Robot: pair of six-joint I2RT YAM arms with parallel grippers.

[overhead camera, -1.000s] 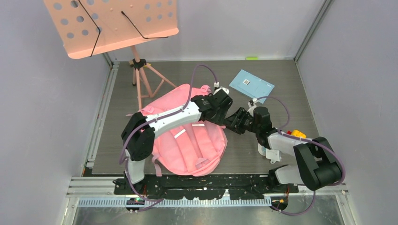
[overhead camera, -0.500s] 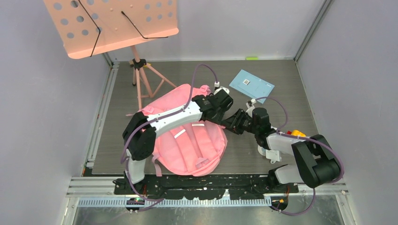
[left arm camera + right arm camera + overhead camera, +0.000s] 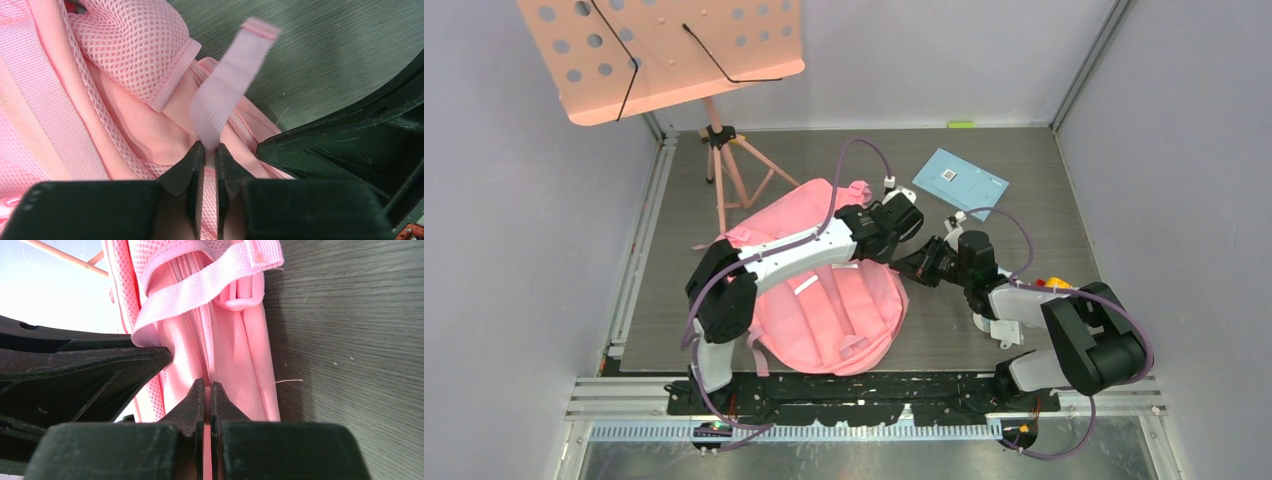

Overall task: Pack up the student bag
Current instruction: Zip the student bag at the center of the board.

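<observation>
We found our left gripper (image 3: 210, 149) clamped on the pale pink webbing strap (image 3: 226, 92) of the soft pink fabric backpack (image 3: 824, 312). Our right gripper (image 3: 207, 386) was pinching its fabric, and the bag lay beneath both jaws.

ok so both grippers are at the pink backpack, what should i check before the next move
1. Left gripper shut on the pale pink webbing strap: ok.
2. Right gripper shut on the soft pink fabric backpack at its side seam: ok.
3. Bag opened for packing: cannot tell.
4. Grippers clear of each other: cannot tell, very close in the top view.
5. Flat light blue booklet clear of both arms: ok.
</observation>
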